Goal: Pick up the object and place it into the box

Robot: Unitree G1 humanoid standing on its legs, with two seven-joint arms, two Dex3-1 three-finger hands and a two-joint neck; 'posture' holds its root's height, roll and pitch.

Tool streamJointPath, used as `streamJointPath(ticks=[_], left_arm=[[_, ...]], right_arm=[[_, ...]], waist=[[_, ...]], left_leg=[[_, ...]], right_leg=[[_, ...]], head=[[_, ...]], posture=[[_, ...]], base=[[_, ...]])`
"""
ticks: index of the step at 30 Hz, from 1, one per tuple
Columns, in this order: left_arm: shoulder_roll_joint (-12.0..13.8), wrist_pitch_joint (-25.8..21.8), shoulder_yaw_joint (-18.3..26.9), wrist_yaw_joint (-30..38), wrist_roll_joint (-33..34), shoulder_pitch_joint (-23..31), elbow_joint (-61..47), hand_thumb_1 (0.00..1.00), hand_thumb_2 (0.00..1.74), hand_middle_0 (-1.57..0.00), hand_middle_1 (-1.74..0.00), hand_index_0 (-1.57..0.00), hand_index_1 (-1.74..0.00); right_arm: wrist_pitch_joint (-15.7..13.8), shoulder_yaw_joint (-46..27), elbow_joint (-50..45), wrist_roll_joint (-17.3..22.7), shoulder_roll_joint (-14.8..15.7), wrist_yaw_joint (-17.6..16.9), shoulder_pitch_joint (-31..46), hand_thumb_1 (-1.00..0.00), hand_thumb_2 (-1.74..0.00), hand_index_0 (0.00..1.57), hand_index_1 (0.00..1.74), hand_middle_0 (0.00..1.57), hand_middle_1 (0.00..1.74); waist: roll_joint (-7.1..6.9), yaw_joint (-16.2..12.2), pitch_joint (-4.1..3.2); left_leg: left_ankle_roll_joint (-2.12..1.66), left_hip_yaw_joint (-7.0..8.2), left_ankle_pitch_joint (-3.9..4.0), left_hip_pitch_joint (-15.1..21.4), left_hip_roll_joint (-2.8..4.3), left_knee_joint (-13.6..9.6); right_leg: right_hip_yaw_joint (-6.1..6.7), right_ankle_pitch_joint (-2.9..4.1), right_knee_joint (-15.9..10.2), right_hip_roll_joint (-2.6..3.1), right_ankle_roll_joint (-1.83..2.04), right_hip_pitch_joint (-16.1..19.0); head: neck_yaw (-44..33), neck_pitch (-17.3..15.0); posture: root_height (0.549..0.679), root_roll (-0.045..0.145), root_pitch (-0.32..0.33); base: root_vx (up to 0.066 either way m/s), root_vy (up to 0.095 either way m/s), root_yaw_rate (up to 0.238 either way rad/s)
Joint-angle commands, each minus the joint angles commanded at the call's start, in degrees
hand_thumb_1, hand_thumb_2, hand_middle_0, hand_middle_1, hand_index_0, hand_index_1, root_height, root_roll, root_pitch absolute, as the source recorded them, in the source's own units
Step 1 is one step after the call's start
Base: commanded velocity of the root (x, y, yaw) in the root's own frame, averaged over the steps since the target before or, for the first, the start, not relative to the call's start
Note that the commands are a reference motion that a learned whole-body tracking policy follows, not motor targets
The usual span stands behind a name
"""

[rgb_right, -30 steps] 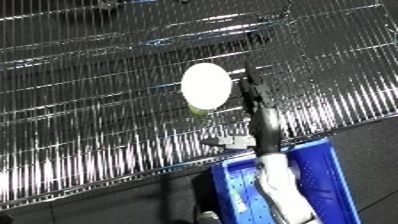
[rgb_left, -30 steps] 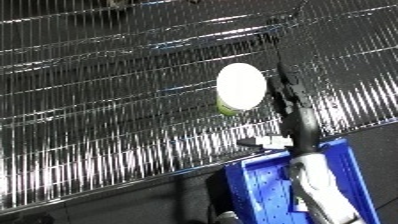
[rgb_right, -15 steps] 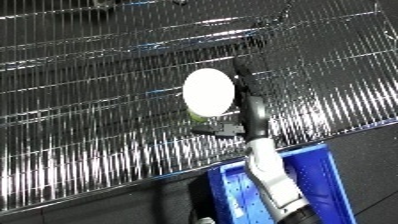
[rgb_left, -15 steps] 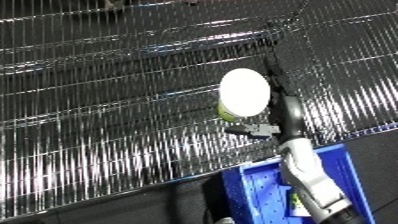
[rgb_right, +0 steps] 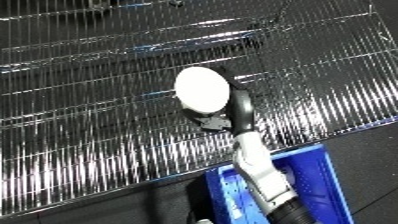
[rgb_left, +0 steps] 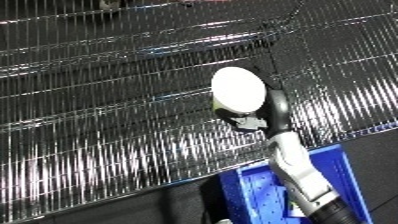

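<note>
The right hand (rgb_left: 271, 107), black and borne on a white and silver forearm (rgb_left: 298, 167) that rises from the lower edge of the view, is closing round a pale, rounded object (rgb_left: 238, 91), its dark fingers curling up the object's three o'clock flank while the thumb curls round beneath at six o'clock. The object, white across its broad face with a yellowish tinge along its lower rim, thus lies at roughly eleven o'clock from the hand, touching it, and appears still to rest on the shiny ribbed metal surface (rgb_left: 107, 130), though the views do not settle this. The blue bin (rgb_right: 306, 187) stands at the near edge of that surface, at about five o'clock from the object and directly under the forearm, its perforated floor partly visible. The step in hand is judged to be the closing of the hand round the object, before the lift. To do it well, the hand should close firmly before lifting, then keep its clasp unchanged while the arm draws back and down, hold the object level so that its smooth curved face does not slip out past the fingers, bring it inside the bin's rim, and release only once it is low over the floor. The left hand shows in neither view.
</note>
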Motion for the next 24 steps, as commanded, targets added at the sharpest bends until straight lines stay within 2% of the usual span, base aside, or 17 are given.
streamJointPath(ticks=[10,19,24], left_arm=[[-0.2,-1.4,2.1,-0.5,0.5,3.0,-1.0,1.0,1.74,-1.57,-1.74,-1.57,-1.74],[-0.6,-2.7,5.2,-1.2,1.5,5.9,-1.9,1.0,1.74,-1.57,-1.74,-1.57,-1.74],[-0.8,-3.4,7.4,-1.3,2.1,7.0,-2.5,1.0,1.74,-1.57,-1.74,-1.57,-1.74]], right_arm=[[-0.8,-3.5,-11.7,-3.4,-0.5,-1.6,6.1,-0.65,-1.13,1.02,1.13,1.02,1.13],[-1.1,-8.3,-25.9,-7.6,0.9,-2.3,16.5,-0.65,-1.13,1.02,1.13,1.02,1.13],[-3.1,-11.2,-30.8,-8.7,1.7,-2.9,22.9,-0.65,-1.13,1.02,1.13,1.02,1.13]], waist=[[-0.84,-1.6,0.0],[-2.19,-4.0,0.0],[-2.82,-5.4,0.0]], left_leg=[[-0.18,-0.21,0.5,2.1,0.52,-2.5],[-0.42,0.2,0.93,4.3,1.84,-5.1],[-0.57,0.67,1.16,5.4,2.48,-6.1]], right_leg=[[0.44,0.56,-2.0,0.36,0.46,1.8],[1.04,1.28,-4.3,0.66,1.09,3.7],[1.37,1.69,-5.5,0.78,1.33,4.8]], head=[[-1.6,-0.3],[-3.6,1.0],[-3.9,1.1]], posture=[[0.585,0.047,0.091],[0.594,0.047,0.093],[0.597,0.048,0.093]], base=[[-0.028,-0.007,-0.07],[-0.044,-0.013,-0.14],[-0.044,-0.011,-0.161]])
